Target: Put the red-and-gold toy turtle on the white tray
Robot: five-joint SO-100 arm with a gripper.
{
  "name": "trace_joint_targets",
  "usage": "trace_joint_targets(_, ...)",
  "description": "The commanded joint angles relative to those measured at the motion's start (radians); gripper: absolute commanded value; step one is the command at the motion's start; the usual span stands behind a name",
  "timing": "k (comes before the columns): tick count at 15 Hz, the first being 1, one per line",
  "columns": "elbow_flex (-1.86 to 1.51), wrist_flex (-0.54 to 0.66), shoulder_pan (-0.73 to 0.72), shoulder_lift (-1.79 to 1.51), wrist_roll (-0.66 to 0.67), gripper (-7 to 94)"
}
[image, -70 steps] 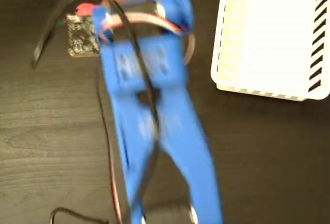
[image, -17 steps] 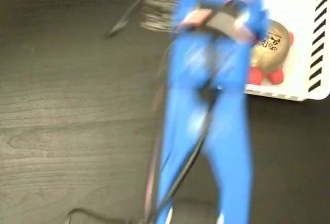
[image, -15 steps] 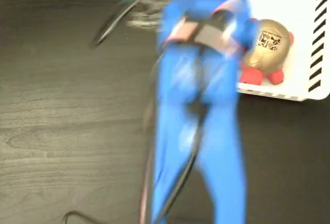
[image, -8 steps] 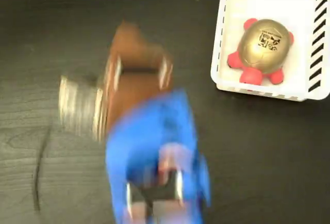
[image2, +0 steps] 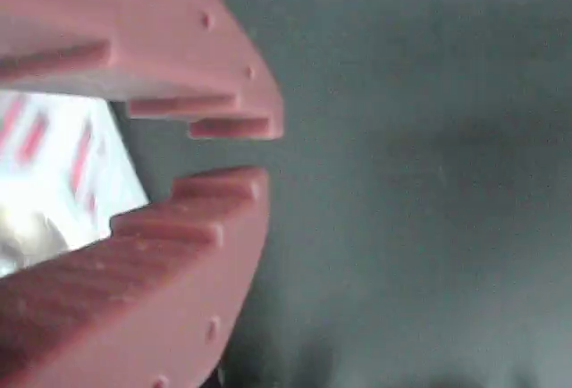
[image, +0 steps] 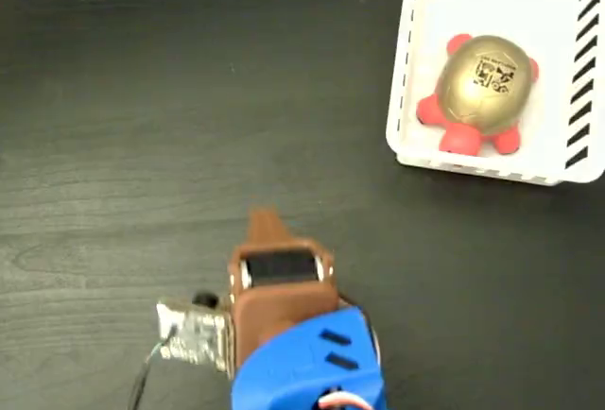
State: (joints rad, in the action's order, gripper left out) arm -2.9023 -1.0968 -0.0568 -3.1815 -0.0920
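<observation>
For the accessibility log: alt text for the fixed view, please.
The red-and-gold toy turtle sits inside the white tray at upper right. The blue-and-brown arm, its gripper empty, is at the bottom edge, apart from the tray, over a dark table.

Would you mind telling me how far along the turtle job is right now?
Done, it appears: the turtle lies inside the tray, upright on its floor. In hand: nothing; the gripper is empty, its jaws slightly apart, far from the tray over the dark table. Nothing seems left but parking the arm.
</observation>
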Motion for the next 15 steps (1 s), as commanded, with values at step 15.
trace_joint_targets(15,-0.023,-0.167,-0.011,-0.069,-0.046,0)
